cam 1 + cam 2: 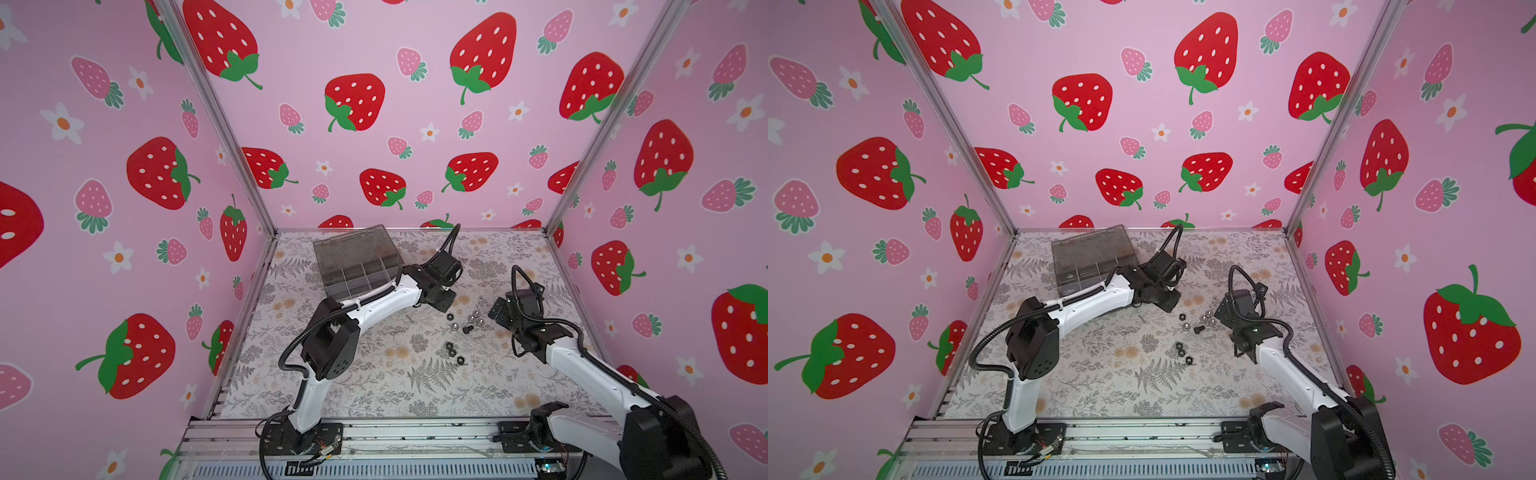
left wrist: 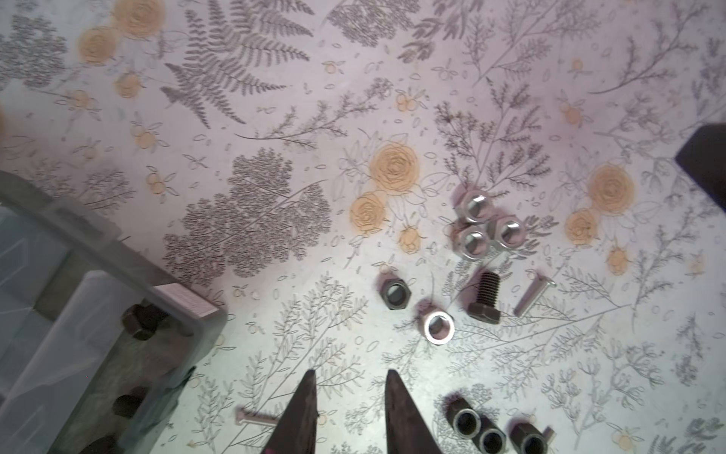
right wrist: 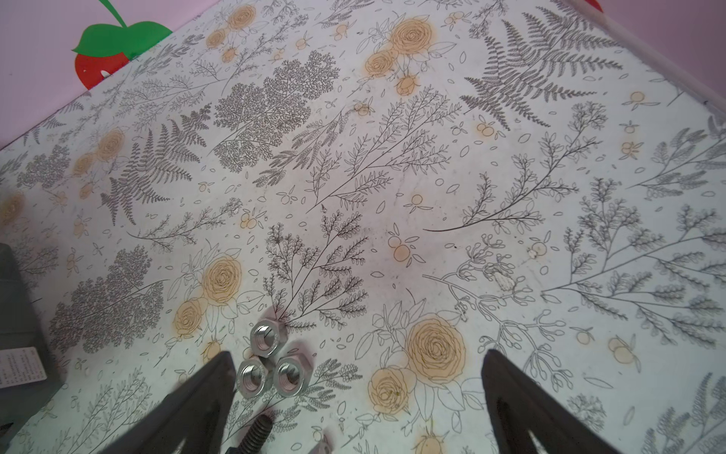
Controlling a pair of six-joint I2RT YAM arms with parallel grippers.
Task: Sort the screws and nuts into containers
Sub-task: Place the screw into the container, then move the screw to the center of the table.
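The table is walled on three sides and ends in front at a metal rail; the box stands at the far left with its lid raised, close to the left edge, and the left arm crosses its near side; bare mat lies open across the whole near half between the arm bases, and along the far right. The loose hardware lies mid-table between the two grippers: three silver nuts touching in a cluster; a black bolt and a silver screw just beside them; a black nut and a lone silver nut close together; three more black nuts in a row nearer the front; a second screw apart on the box's side. The left gripper hangs above the mat just off the box's near right corner; its jaws stand a little apart, with nothing between them and touching nothing; dark hex pieces lie in the corner compartment beside it. The right gripper is spread wide and empty, well above the mat; one finger shows just beside the silver cluster, but does not touch it; the bolt's threaded end shows near that finger.
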